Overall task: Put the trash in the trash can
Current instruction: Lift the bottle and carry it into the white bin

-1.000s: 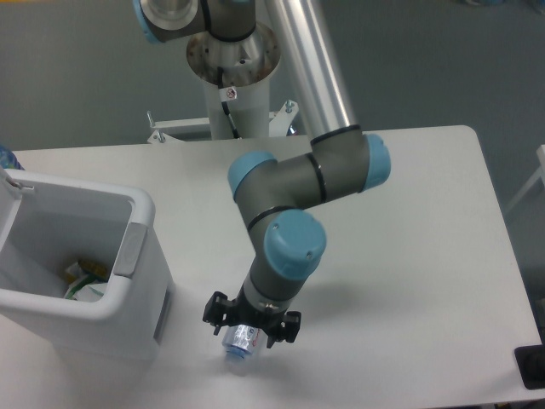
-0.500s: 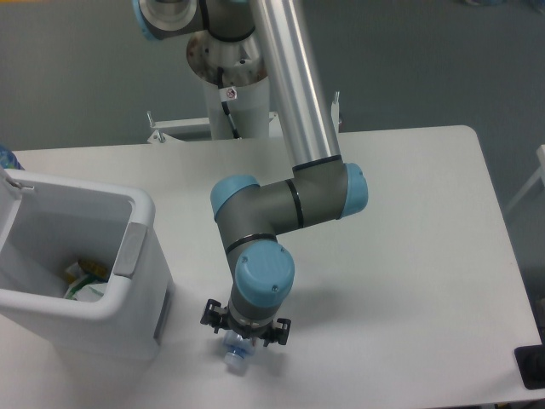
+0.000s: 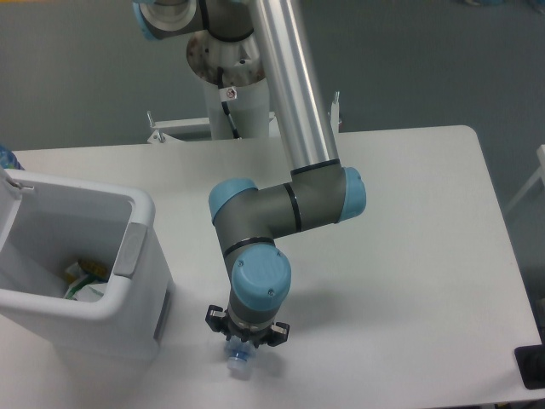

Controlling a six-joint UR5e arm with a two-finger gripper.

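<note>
From the fixed camera, the gripper (image 3: 244, 332) hangs straight down over the plastic bottle (image 3: 238, 359), which lies on the table (image 3: 409, 256) near its front edge. Only the bottle's near end shows, poking out below the wrist toward the camera, so its long axis seems to run roughly front to back. The black fingers (image 3: 213, 318) sit on either side of it, but the wrist hides the tips, and I cannot tell whether they have clamped on the bottle or stand slack around it.

The trash can (image 3: 140, 226) stands just to the left, its grey panel facing the arm; the crumpled wrapper (image 3: 83, 279) already lies inside. I judge the next move needs a lift clear of the can's rounded rim, then a short carry leftward. The table's right half offers open room; the front edge is close.
</note>
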